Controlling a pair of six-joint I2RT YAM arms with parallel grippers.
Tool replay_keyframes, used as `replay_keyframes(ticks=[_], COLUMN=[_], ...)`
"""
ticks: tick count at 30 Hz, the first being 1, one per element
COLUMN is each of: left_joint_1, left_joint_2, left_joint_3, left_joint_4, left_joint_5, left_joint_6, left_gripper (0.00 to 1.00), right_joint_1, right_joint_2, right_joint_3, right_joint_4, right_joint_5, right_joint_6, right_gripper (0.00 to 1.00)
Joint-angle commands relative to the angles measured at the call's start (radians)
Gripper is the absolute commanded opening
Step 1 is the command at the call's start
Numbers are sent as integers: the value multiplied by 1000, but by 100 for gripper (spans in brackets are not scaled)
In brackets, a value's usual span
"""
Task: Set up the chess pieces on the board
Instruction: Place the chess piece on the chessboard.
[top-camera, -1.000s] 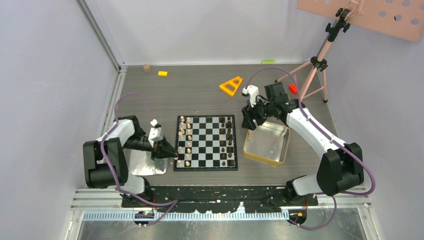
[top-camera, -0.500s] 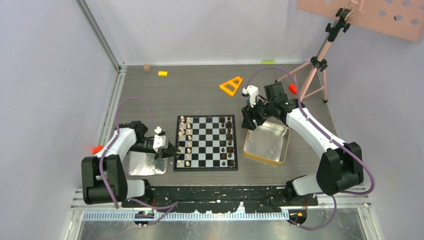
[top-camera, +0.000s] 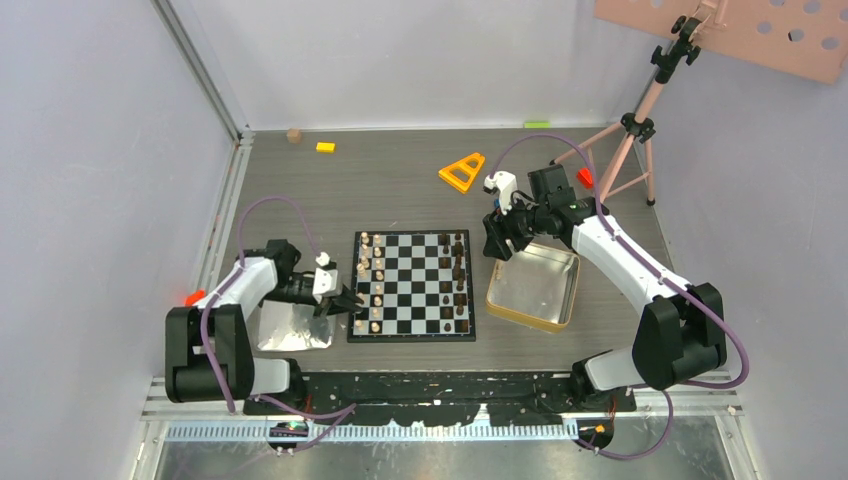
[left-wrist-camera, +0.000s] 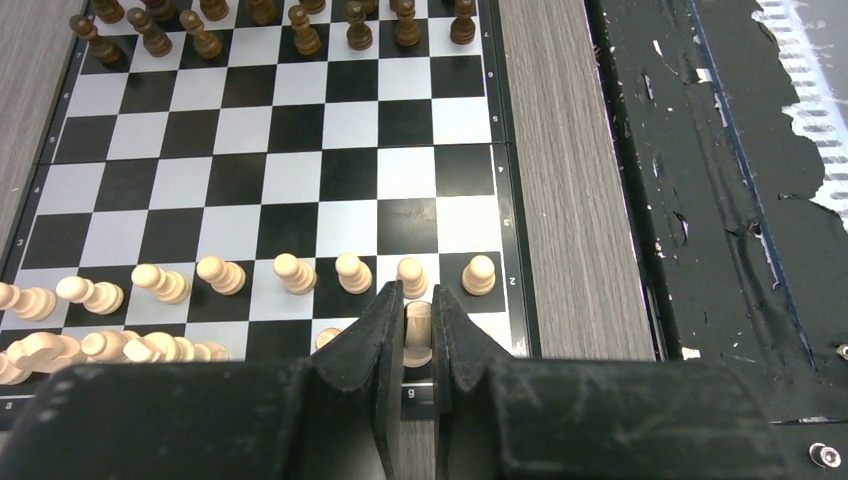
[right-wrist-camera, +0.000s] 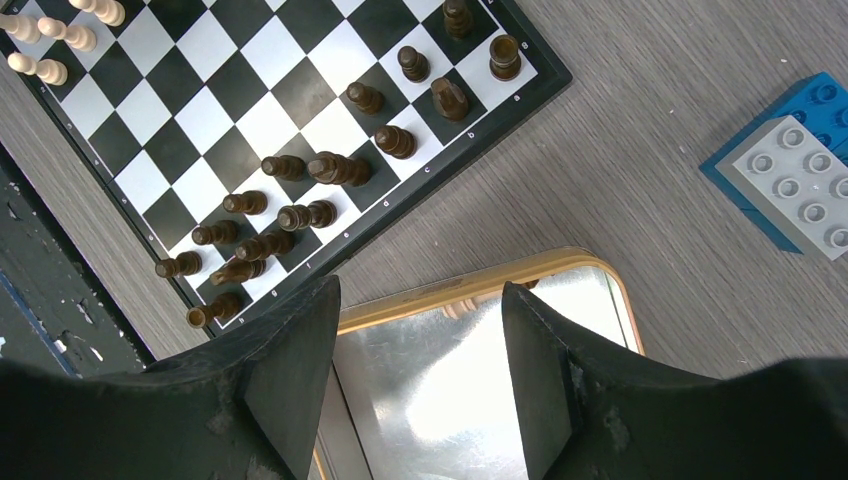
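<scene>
Across a grey wood-grain table (top-camera: 400, 190) boxed in by pale lilac walls (top-camera: 100, 150), we see a black mounting strip (top-camera: 440, 388) along the near edge. An orange triangle (top-camera: 462, 172) and a yellow brick (top-camera: 325, 147) lie towards the back, and a pink tripod (top-camera: 630, 140) stands at the far right.

The board (top-camera: 410, 270) lies flat mid-table, its sides square to the table's edges. Light pieces (left-wrist-camera: 215, 275) line its left side and dark pieces (right-wrist-camera: 330, 168) its right, so both rows run from near to far.

The left arm sits low with its elbow drawn back, its forearm reaching rightward over a silver tray (top-camera: 285, 335). The left gripper (left-wrist-camera: 412, 345) is pinched on a light tan piece (left-wrist-camera: 417, 322) in the outer row by the board's near-left corner. That piece's long axis runs along the slot between the fingers; we cannot tell whether it touches its square.

Farther back, the right arm rises from its base and bends leftward, wrist tipped down. The right gripper (right-wrist-camera: 420, 300) hangs with fingers spread wide and nothing between them, over the corner of a gold-rimmed tin (right-wrist-camera: 600, 265) just beside the board's right edge.
</scene>
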Motion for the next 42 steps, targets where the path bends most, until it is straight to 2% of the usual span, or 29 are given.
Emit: replay_keyframes(ticks=[1,9,21,31,42], left_joint_1=[-8,-22,-34,-34,-34], left_joint_2=[8,5,0,-1,0], left_joint_3=[14,13,9,10,12], left_joint_4=[15,20,30,31,31], left_joint_5=[24,5,-16,-16,-18], left_joint_6=[11,3,-6,-9,-9], left_gripper=[0,0,6,16,22], right_joint_1=[-2,-3,-2,-3,-2], right_joint_2=[-10,-4,-7,-8,-8], right_joint_3=[18,21,21,22,24], right_joint_4=[26,22,21,19,16], right_joint_5=[-1,-2,0,1,5], right_joint_6=[-3,-2,-5,-6,-6], right_gripper=[66,66,66,66,66])
